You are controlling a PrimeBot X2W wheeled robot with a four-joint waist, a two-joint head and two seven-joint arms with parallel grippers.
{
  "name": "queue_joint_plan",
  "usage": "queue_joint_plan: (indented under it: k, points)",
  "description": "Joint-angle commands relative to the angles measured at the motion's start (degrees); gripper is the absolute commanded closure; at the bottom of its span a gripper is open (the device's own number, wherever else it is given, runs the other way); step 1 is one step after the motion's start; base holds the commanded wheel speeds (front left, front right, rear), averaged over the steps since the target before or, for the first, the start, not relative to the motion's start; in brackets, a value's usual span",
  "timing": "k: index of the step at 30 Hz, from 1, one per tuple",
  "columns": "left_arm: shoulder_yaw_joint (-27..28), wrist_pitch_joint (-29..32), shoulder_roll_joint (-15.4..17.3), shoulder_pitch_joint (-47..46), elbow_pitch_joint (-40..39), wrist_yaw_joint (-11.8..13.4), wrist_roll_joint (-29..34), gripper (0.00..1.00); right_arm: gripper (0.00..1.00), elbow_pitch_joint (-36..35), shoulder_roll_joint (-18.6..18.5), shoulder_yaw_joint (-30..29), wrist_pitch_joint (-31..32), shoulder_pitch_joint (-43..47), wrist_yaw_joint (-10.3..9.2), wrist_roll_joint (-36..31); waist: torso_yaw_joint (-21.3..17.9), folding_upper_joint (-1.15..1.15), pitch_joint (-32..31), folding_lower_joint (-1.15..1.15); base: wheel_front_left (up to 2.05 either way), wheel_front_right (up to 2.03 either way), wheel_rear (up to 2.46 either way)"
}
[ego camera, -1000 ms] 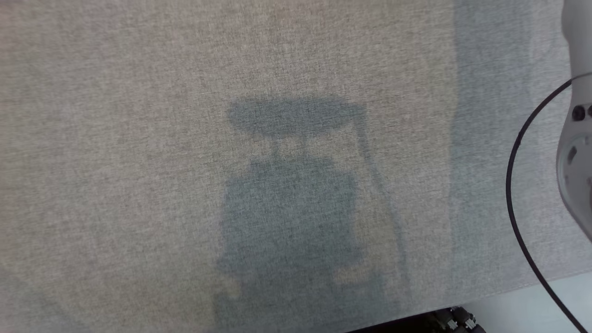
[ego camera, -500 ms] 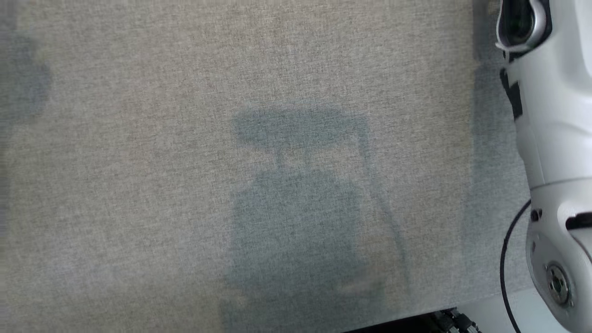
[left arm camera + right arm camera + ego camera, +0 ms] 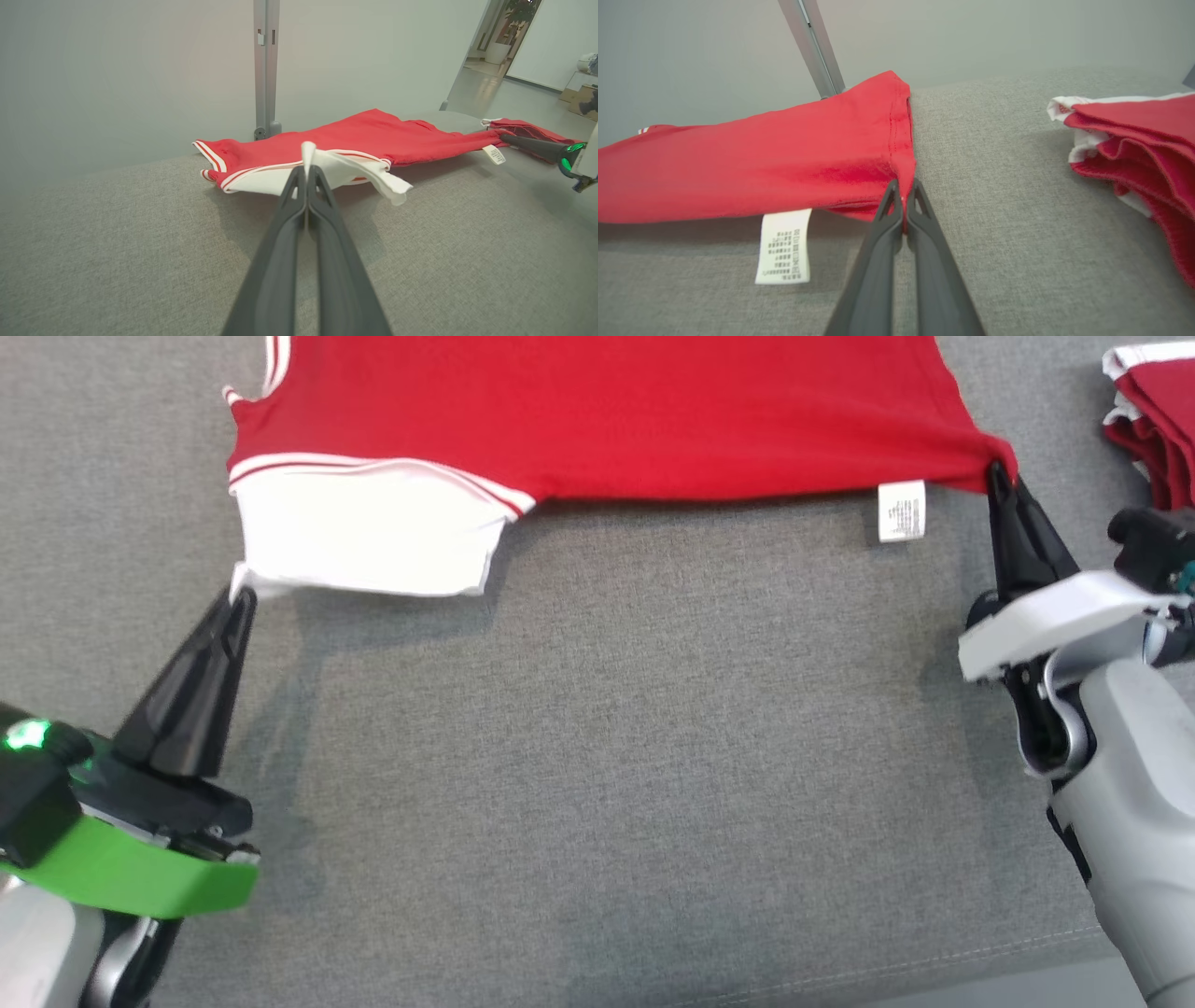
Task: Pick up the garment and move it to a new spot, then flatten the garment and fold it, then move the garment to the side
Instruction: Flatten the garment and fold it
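Grey fabric surface [image 3: 597, 756], pale wall [image 3: 117, 70] behind. One red garment [image 3: 607, 411] with white sleeve [image 3: 364, 527], spread across the far side. Sleeve corner pinched by left gripper [image 3: 243, 597]; hem corner beside label [image 3: 901, 511] pinched by right gripper [image 3: 999, 469]. Red pile [image 3: 1153, 420] at right.

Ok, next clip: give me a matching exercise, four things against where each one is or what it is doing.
Things:
1 left claw
2 right claw
3 white rectangular care label
4 stack of folded red and white garments

States:
A lying apart at the right of the grey fabric surface
B shut on the red fabric garment at its hem corner
C hanging from that garment's near edge
D shut on the white sleeve corner

Pairs: 1-D, 2-B, 3-C, 4-A
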Motion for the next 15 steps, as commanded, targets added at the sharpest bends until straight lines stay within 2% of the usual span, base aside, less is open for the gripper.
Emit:
queue_joint_plan:
  k: [1,8,15]
  points:
    - [-0.30,-0.25,-0.65,2.20,0.46,0.14,0.05,1.00,1.00,-1.21,-1.33,0.73,-0.18,2.69,-0.11,-0.97,2.67,0.00,-7.90,0.01,0.00,0.00,0.00]
    - [-0.06,-0.25,-4.53,11.80,1.08,0.14,-1.33,1.00,1.00,-5.90,-5.32,3.49,-0.17,13.79,-0.11,-6.56,2.95,0.00,-15.26,0.01,0.00,0.00,0.00]
    - [0.60,-0.25,-4.69,22.06,-3.86,0.14,-3.38,1.00,1.00,-10.22,-7.89,-1.06,-0.17,24.32,-0.11,-8.51,2.80,0.00,-19.60,0.01,0.00,0.00,0.00]
